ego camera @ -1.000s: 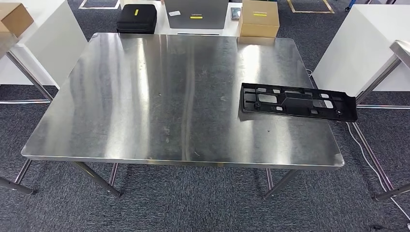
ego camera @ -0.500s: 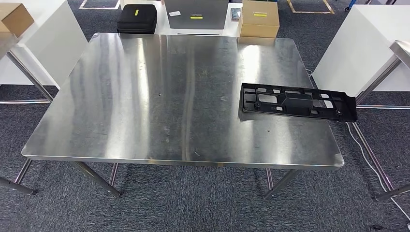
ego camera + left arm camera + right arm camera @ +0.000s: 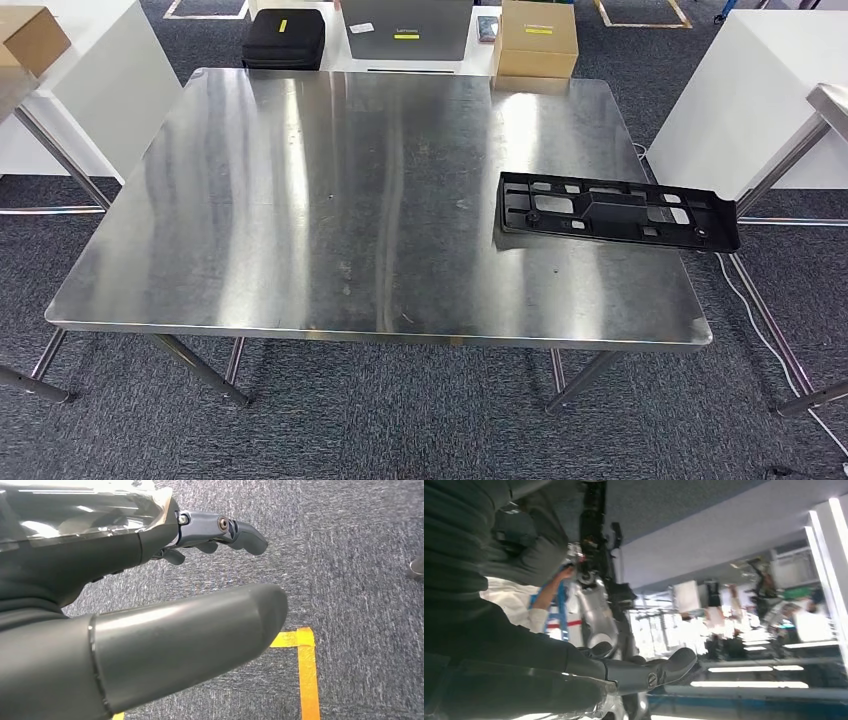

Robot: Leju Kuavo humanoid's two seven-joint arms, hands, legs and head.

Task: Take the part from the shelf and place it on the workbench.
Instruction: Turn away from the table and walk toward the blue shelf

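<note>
Head view: we are seeing the black part (image 3: 617, 211) lying flat on the workbench (image 3: 300, 200), overhanging its right edge. Our left hand (image 3: 150, 605) and right hand (image 3: 574, 675) are hanging loose, holding nothing.

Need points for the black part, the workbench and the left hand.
black part (image 3: 617, 211): head view, raised middle block.
workbench (image 3: 300, 200): head view, bare steel top.
left hand (image 3: 165, 640): left wrist view, thick grey thumb.
</note>
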